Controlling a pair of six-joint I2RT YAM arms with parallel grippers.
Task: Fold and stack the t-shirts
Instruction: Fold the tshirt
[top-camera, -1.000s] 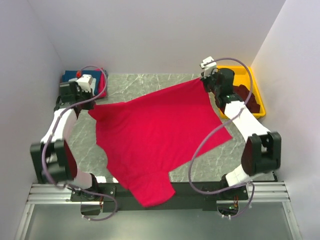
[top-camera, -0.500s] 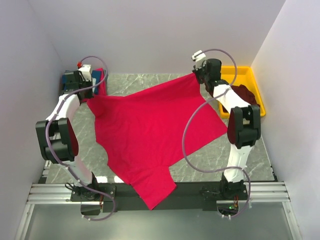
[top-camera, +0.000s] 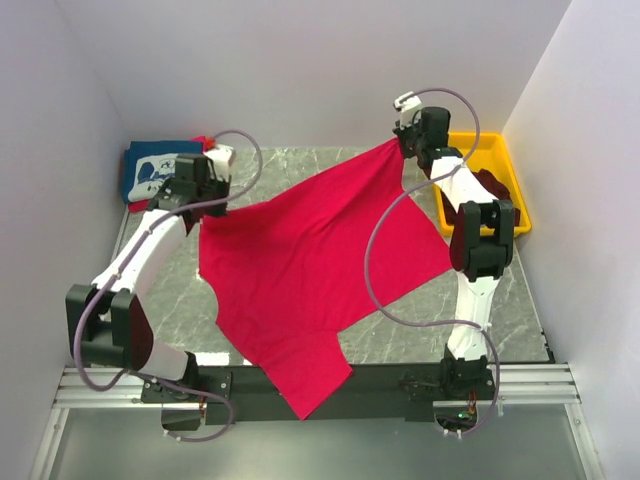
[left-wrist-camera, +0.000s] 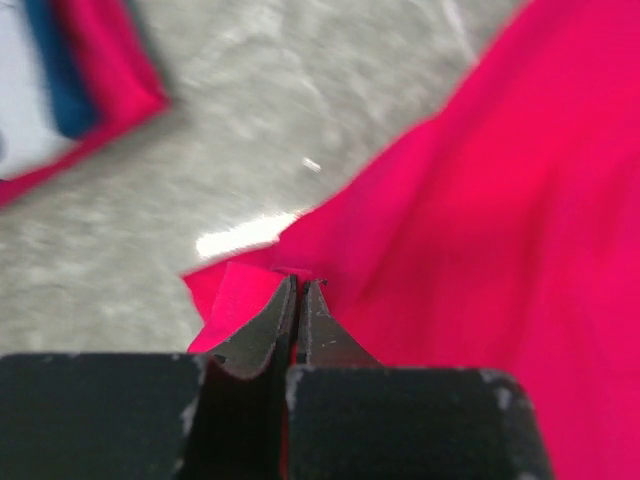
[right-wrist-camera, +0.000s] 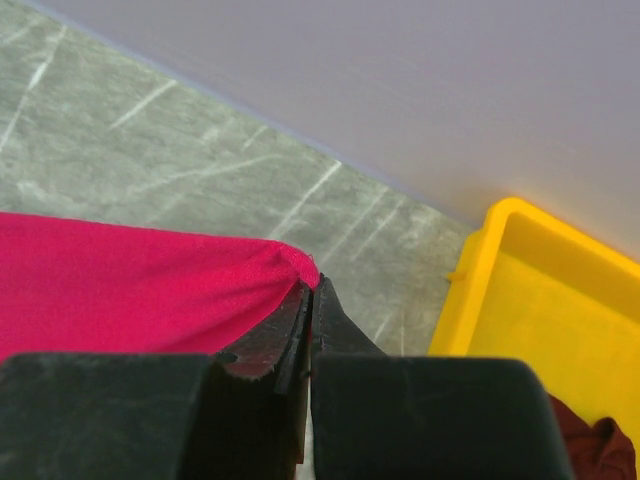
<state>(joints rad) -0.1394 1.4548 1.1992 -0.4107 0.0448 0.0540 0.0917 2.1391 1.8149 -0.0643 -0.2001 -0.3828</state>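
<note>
- Currently, the red shirt (top-camera: 300, 270) is spread across the middle of the table (top-camera: 300, 165), stretched between the two arms at its far corners.
- Left gripper (left-wrist-camera: 300, 290): jaws pressed together, pinching the shirt's far-left corner. A small fold of red cloth sits at the fingertips, well above the marble.
- Right gripper (right-wrist-camera: 310, 290): jaws clamped on the far-right corner, near the back wall. The cloth runs taut away from it to the left.
- Shirt's near end drapes over the front edge of the table and onto the rail (top-camera: 400, 378) between the arm bases.
- Navy shirt (top-camera: 155, 170), white print up, lies folded in the far-left corner on top of a folded red one (left-wrist-camera: 100, 90).
- Bin (top-camera: 488, 152) stands at the far right, beside the right gripper; a maroon shirt (right-wrist-camera: 592, 440) lies crumpled inside it.
</note>
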